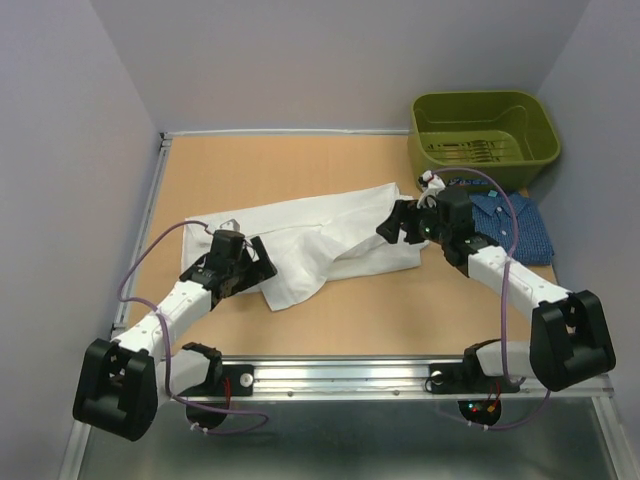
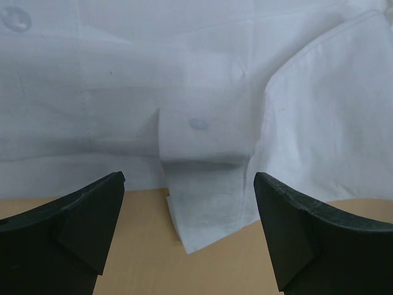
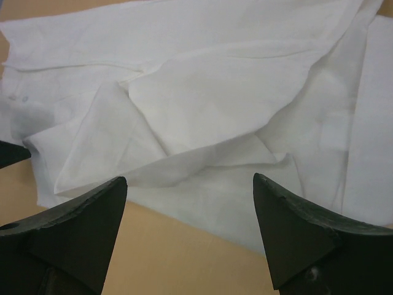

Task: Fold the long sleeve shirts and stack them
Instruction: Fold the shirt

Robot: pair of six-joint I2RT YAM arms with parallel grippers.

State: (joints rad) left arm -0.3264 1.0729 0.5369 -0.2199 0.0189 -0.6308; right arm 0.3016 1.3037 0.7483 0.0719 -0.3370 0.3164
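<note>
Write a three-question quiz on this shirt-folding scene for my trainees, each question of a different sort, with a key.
1. Fill in: the left hand and the right hand are both over the ____ shirt.
2. True or false: the dark blue shirt lies inside the green bin.
3. Choose: the two hands' jaws are A) both open, B) both shut, C) left open, right shut on cloth.

Key
1. White: the white shirt lies spread out beneath both.
2. False: it lies on the table beside the bin.
3. A.
</note>
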